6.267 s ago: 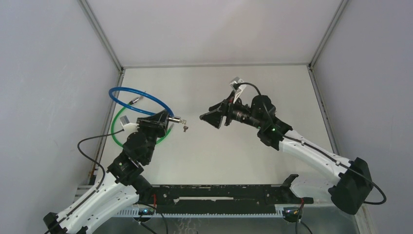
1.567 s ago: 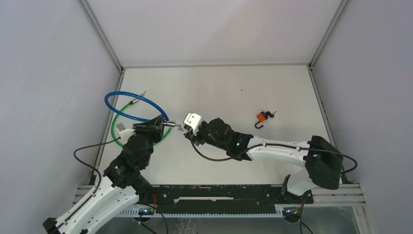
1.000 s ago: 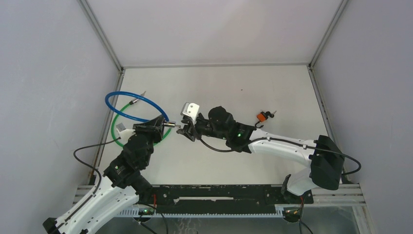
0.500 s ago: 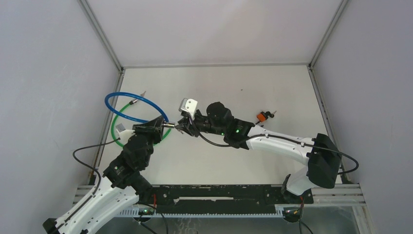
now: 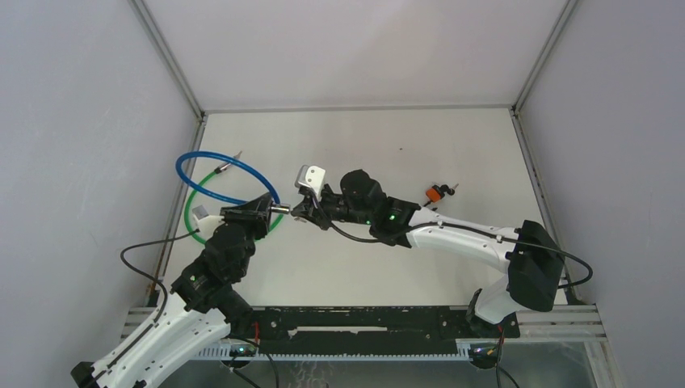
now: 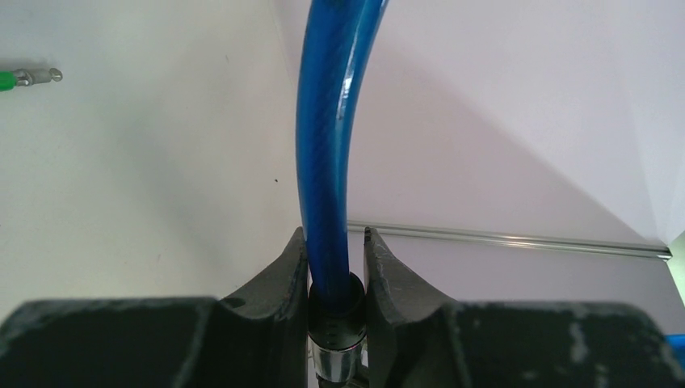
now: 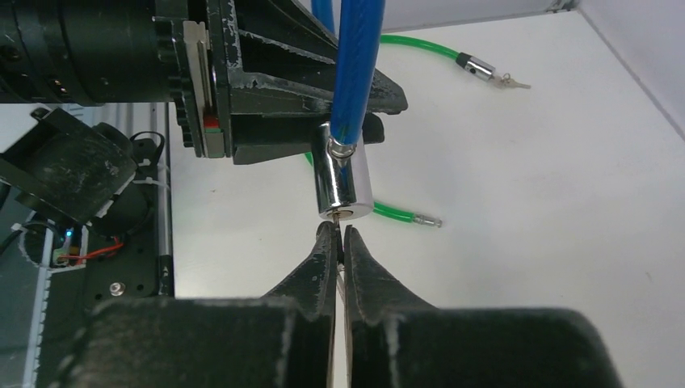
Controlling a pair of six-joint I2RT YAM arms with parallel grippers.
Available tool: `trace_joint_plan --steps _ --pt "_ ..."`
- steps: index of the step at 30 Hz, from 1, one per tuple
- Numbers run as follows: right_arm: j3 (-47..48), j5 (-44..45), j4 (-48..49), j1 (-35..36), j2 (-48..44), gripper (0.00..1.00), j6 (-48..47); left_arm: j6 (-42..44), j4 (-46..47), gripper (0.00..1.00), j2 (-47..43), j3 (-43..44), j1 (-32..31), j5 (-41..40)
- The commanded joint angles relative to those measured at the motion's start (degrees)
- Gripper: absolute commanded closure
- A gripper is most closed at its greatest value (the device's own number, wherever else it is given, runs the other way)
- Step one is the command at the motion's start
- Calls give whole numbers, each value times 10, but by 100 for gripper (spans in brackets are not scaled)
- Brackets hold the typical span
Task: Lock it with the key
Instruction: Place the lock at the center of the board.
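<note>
A blue cable lock [image 5: 212, 158] loops up off the table, and its chrome cylinder [image 7: 342, 182] hangs with the keyhole face down in the right wrist view. My left gripper [image 6: 333, 238] is shut on the lock's black collar [image 6: 333, 311], where the blue cable [image 6: 327, 162] enters. Coming in from the right, my right gripper [image 7: 339, 234] sits just under the cylinder face. It is shut on the thin key [image 7: 339, 221], whose stem runs into the keyhole. In the top view the two grippers meet at the cylinder [image 5: 280, 209]; most of the key is hidden between the fingers.
A green cable lock [image 5: 194, 212] lies on the table under the blue loop, its chrome end with keys [image 7: 493, 73] off to the far side. A small orange padlock [image 5: 436, 194] lies at the right. The enclosure's walls ring the table.
My right gripper has moved left to the lock cylinder and its jaws have closed on the key. The left arm and the blue lock have barely moved.
</note>
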Motion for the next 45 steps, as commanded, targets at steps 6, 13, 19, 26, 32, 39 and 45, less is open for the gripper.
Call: trace_joint_plan --steps 6,13,19,26,32,39,45 --pt "37 -20 -15 -4 16 100 6 -8 43 100 -2 12 0 -12" --pt "-4 6 16 -5 -6 100 22 -10 39 100 -5 12 0 -19" --pt "-70 39 25 -8 -55 100 42 -8 34 100 -8 13 0 -32" --pt "-147 66 40 -1 -107 100 78 -5 41 100 0 15 1 -33" --pt "-213 96 24 -6 -181 100 129 34 54 100 29 29 2 -17" --pt "-326 122 -46 -109 -338 100 281 152 21 100 153 123 16 61" --pt "-350 124 -144 -195 -461 100 304 275 52 100 272 190 32 160"
